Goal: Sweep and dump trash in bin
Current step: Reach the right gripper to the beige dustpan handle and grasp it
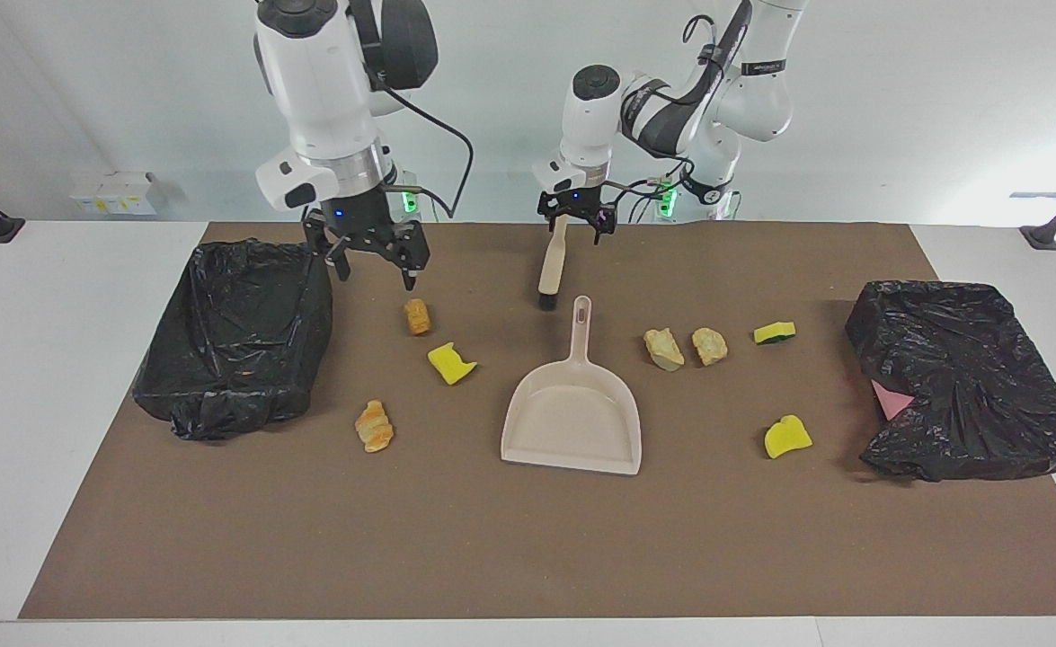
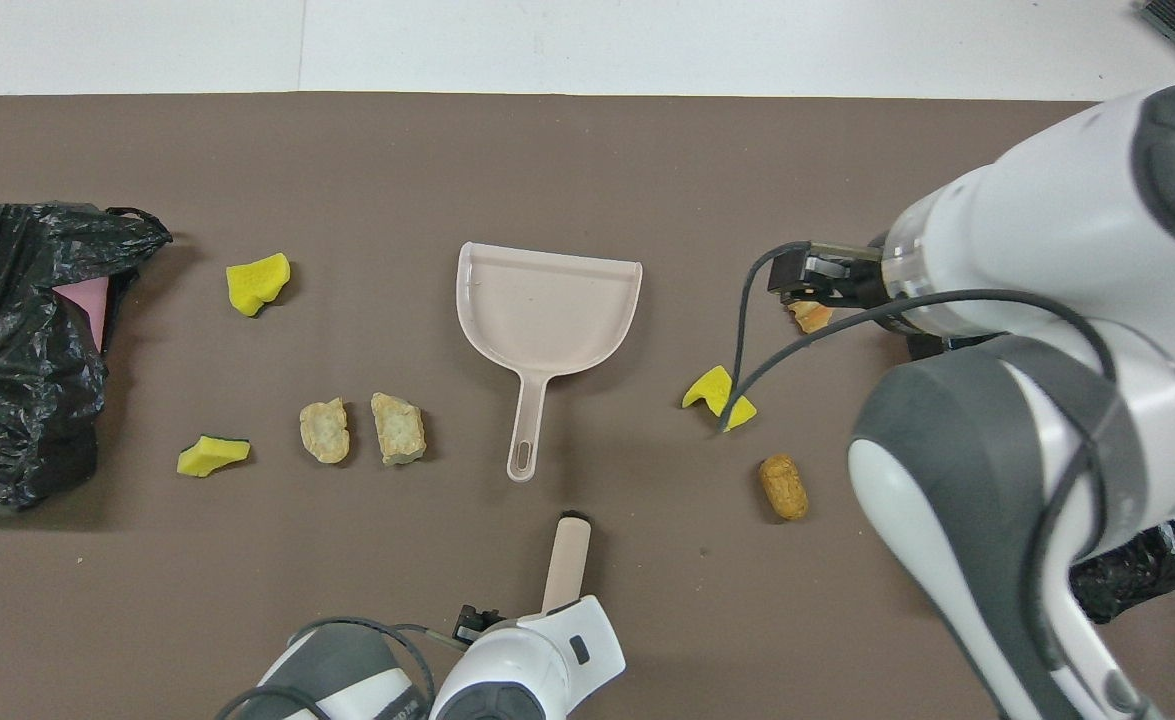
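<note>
— Where are the hands?

— The right gripper [image 1: 373, 267] hangs in the upper part of the facing view, fingers spread wide and holding nothing, high above the mat near a golden croissant-shaped piece [image 1: 417, 315]. The left gripper [image 1: 574, 225] is at upper middle, jaws wide, its fingers either side of the top of the beige wooden-handled brush [image 1: 549, 270]. I can't tell whether they touch it.

— And the trash?

— It is all on the brown mat [image 1: 492, 539]. At the right arm's end, below a tan cylinder-shaped chunk, lie a yellow sponge piece [image 1: 451, 363] and the golden croissant-shaped piece [image 1: 373, 425]. At the left arm's end lie two pale bread chunks [image 1: 663, 349] side by side, a green-sided sponge bit [image 1: 775, 332] and a rounded yellow sponge bit [image 1: 787, 437].

— Room to move?

— The pale plastic dustpan [image 1: 572, 413] sits at centre, handle towards the brush and mouth towards the lower edge. The whole lower band of mat is open. A crumpled black bag [image 1: 968, 377] with a pink scrap [image 1: 891, 400] overhangs the mat's edge at the left arm's end.
</note>
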`<state>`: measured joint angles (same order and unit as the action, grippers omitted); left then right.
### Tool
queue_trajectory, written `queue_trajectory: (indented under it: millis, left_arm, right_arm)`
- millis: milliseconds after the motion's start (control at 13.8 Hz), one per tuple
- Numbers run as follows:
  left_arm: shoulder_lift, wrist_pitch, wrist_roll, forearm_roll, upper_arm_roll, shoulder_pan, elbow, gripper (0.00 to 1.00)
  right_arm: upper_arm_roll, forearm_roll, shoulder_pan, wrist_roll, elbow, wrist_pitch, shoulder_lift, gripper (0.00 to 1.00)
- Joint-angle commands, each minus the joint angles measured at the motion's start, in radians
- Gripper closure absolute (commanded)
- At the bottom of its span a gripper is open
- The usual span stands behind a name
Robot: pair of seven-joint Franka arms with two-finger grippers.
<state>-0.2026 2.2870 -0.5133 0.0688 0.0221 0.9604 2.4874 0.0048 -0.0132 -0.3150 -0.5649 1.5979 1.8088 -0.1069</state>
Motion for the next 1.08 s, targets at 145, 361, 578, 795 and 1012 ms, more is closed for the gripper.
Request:
queue_trajectory:
  millis: [145, 361, 578, 795, 1012]
  left_arm:
    - [0.026, 0.052, -0.036, 0.006, -0.021, 0.113, 0.048, 0.00]
    - [0.046, 0.049, -0.089, 0.006, -0.024, 0.165, 0.054, 0.03]
    - [0.045, 0.029, -0.102, 0.006, -0.025, 0.164, 0.050, 0.24]
    - [0.023, -0.035, -0.100, 0.006, -0.028, 0.155, 0.036, 0.77]
    - [0.006, -0.101, -0.096, 0.003, -0.034, 0.118, 0.015, 1.00]
  right_arm:
    - [-0.003, 0.002, -0.130, -0.156, 0.011, 0.141, -0.117, 0.00]
    - [-0.003, 0.002, -0.197, -0.204, 0.007, 0.179, -0.177, 0.00]
    - [-0.005, -0.011, -0.260, -0.236, -0.010, 0.204, -0.259, 0.00]
    - [-0.005, -0.025, -0.321, -0.297, -0.076, 0.207, -0.365, 0.00]
    - [-0.003, -0.013, -0.332, -0.299, -0.076, 0.237, -0.402, 0.00]
